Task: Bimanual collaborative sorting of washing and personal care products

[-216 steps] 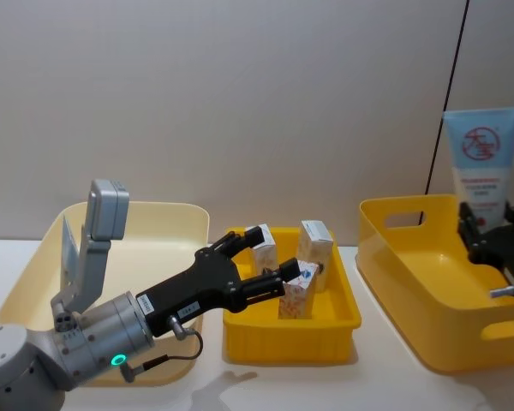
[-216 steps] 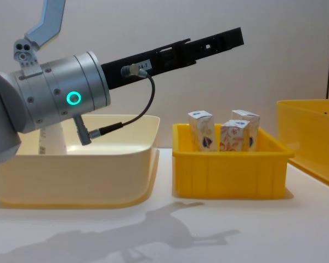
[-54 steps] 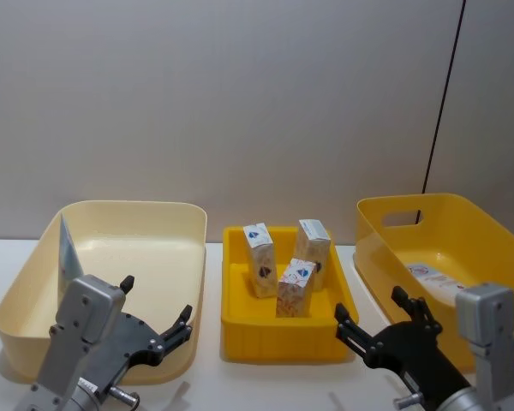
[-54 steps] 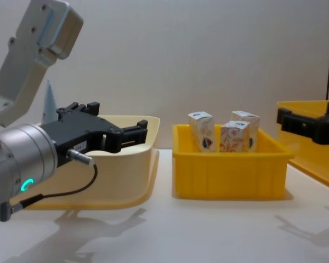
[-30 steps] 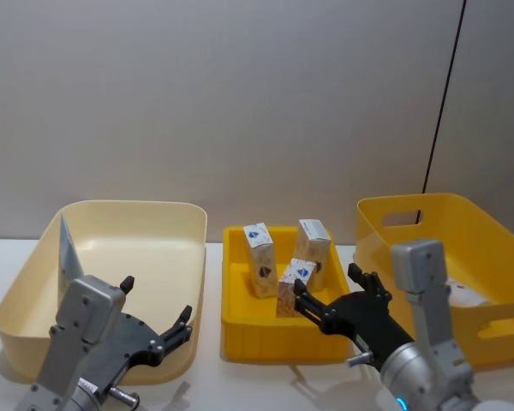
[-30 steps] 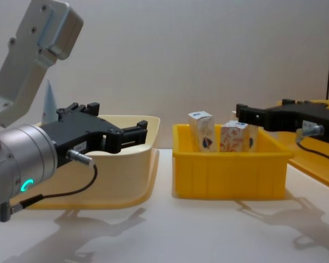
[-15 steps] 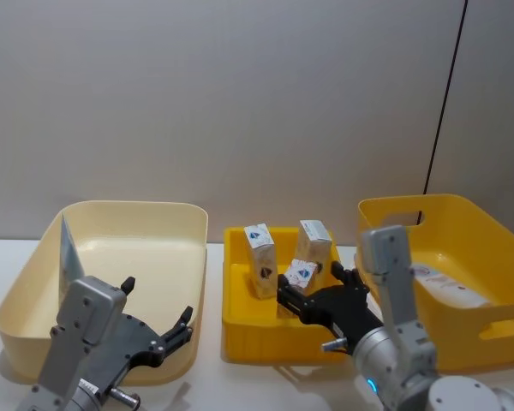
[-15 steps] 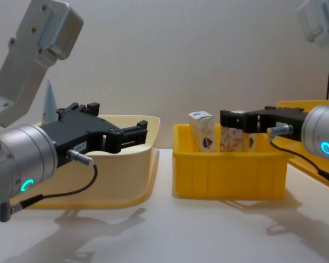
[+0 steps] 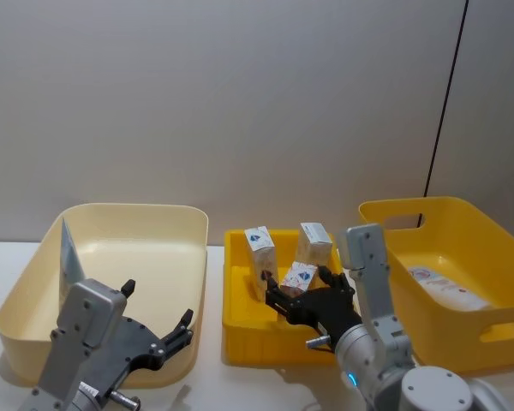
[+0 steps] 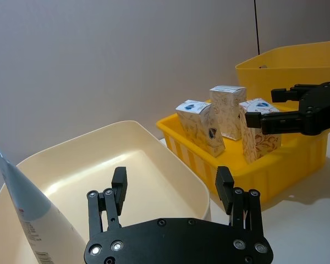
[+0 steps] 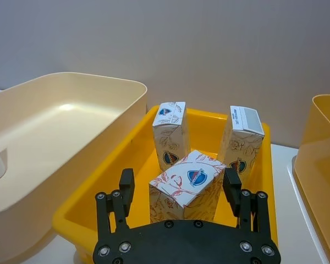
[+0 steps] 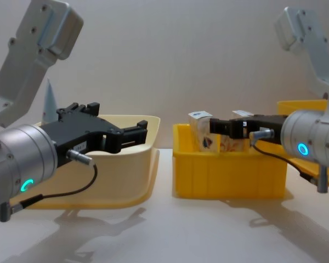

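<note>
Grey wall (image 9: 240,103), white table (image 12: 208,230); centre frame, small yellow bin (image 9: 274,342) with three white cartons (image 11: 170,135) upright. Right gripper (image 11: 179,180) has swung in from the big yellow bin (image 9: 488,330) at right, where one tube (image 9: 441,287) lies. It now straddles the front carton (image 10: 258,132), jaws wide, not closed on it, so probably the next pick. Left gripper (image 10: 171,179) motionless at lower left, spread wide and empty, by the cream tub (image 9: 154,214) holding the other tube (image 9: 67,253).
</note>
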Tool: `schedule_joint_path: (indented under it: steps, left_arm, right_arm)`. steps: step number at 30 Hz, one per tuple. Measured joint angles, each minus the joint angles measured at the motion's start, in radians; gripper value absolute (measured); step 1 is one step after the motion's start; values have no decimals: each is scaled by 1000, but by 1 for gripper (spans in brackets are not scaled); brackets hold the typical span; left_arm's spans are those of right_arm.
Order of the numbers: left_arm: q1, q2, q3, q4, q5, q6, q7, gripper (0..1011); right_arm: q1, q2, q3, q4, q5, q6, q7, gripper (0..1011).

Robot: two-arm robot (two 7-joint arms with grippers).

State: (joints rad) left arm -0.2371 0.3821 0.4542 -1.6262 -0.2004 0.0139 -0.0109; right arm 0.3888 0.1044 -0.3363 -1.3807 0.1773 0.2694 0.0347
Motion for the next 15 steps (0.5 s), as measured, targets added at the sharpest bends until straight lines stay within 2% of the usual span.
schedule_joint_path:
  steps: [15]
  left_arm:
    - [0, 0, 0, 0, 0, 0, 0, 1003]
  right_arm:
    - [21, -34, -1, 54, -27, 19, -33, 1001]
